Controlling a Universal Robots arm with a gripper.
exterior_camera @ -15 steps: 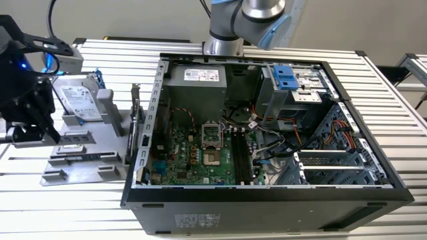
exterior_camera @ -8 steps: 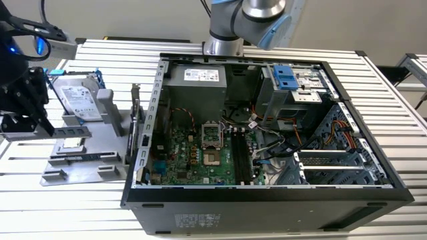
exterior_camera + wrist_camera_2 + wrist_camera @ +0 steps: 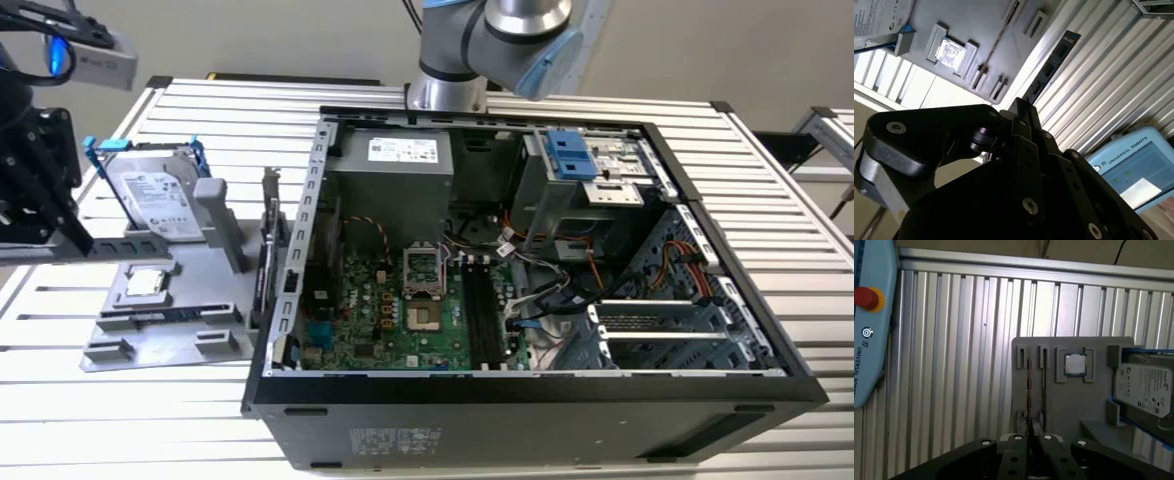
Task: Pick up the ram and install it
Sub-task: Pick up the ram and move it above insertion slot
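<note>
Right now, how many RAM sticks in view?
2. One ram is held in the gripper and a second stick stands on edge in the grey holder, beside the processor. Others may be hidden.

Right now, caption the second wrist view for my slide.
The gripper holds the ram, slatted table and grey parts fixture behind.

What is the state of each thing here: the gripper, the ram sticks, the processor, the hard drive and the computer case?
gripper, shut on the ram
ram, held, not in a slot of the grey holder
second ram stick, on edge in a holder slot
processor, flat in its recess
hard drive, standing on edge in the holder
computer case, side open
</note>
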